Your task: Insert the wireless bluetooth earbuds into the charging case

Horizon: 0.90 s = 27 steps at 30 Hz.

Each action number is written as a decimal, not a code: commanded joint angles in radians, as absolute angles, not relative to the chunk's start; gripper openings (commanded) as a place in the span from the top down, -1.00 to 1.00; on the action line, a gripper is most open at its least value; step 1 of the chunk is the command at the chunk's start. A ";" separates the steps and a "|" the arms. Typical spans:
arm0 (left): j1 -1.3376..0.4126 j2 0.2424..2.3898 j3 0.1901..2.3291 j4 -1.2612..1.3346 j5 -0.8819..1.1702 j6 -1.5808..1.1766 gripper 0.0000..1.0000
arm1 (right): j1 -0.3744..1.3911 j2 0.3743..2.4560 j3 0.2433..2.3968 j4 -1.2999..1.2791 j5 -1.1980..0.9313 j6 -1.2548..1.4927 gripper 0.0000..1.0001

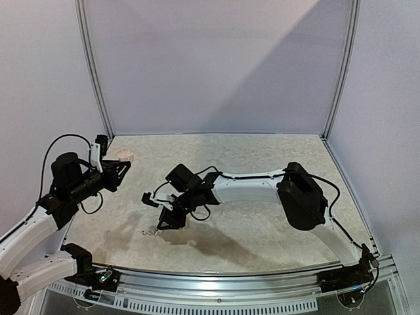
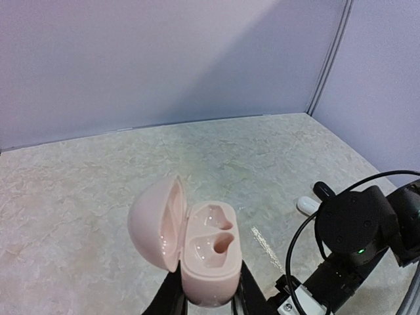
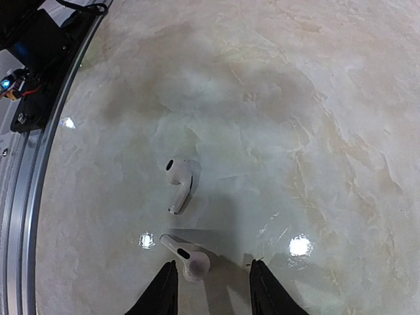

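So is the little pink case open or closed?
Open. The glossy pink pebble-shaped charging case has its lid swung back, showing two empty earbud hollows.

Both arms are white shells joined by black housings. The left arm [image 1: 29, 236], at 8 o'clock in the top view, has a thin black cable [image 1: 69, 135] arching over its black wrist. The right arm [image 1: 252, 190] has a bulky black elbow [image 1: 302, 195] at 3 o'clock and a black base [image 1: 344, 279] at 5 o'clock. Its wrist housing [image 2: 354, 223] is round and black, with a small green light [image 2: 359, 251]. The right gripper [image 3: 213, 266] has black, tapered fingers [image 3: 161, 295].
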<state>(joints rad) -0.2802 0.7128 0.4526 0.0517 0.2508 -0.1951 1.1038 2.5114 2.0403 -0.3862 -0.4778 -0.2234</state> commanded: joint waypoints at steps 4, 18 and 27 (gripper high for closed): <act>-0.270 0.710 0.436 0.078 0.257 -0.182 1.00 | 1.118 2.578 2.053 -0.388 -0.468 -0.258 0.27; -0.269 0.710 0.435 0.078 0.253 -0.173 1.00 | 1.155 2.587 2.056 -0.464 -0.443 -0.375 0.40; -0.270 0.709 0.433 0.075 0.255 -0.169 1.00 | 1.161 2.599 2.071 -0.474 -0.428 -0.402 0.50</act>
<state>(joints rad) -0.2802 0.7128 0.4473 0.0658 0.2523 -0.1837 1.1404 2.5443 2.0563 -0.4076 -0.4339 -0.3763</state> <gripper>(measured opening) 0.194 0.258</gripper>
